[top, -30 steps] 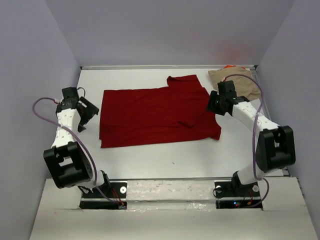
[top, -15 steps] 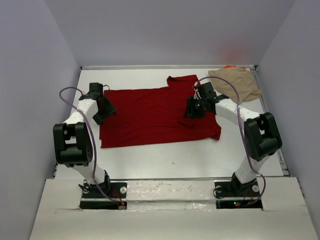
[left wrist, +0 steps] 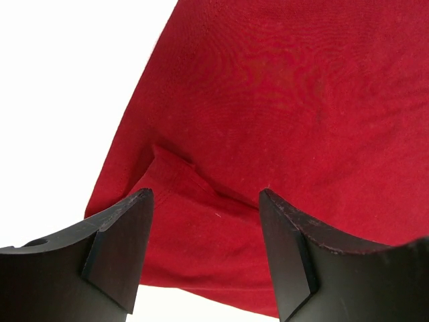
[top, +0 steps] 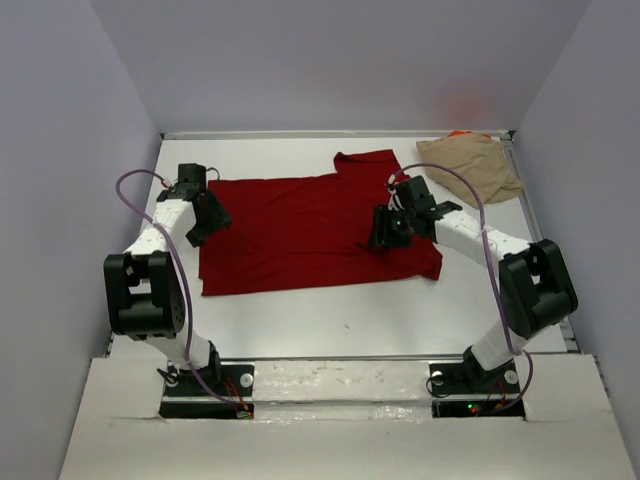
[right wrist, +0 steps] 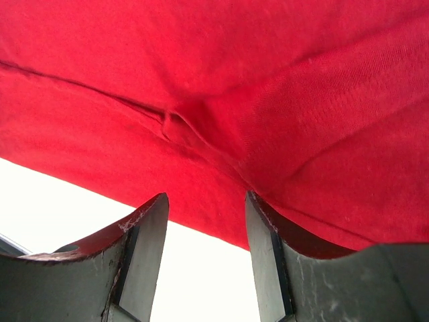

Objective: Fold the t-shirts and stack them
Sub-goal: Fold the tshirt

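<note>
From above, the dark red t-shirt (top: pixel 300 225) lies spread flat on the table (top: pixel 330 310), the tan t-shirt (top: pixel 475 165) crumpled in the far right corner, an orange sliver (top: pixel 460 133) behind it. The left gripper (top: pixel 203 225) is at the red shirt's left edge, the right gripper (top: pixel 382 232) over its right side. The left wrist view shows its fingers (left wrist: pixel 120 248) parted astride a small pucker, not pinching it. In the right wrist view, the fingers (right wrist: pixel 268 255) are parted above a seam ridge, holding nothing
</note>
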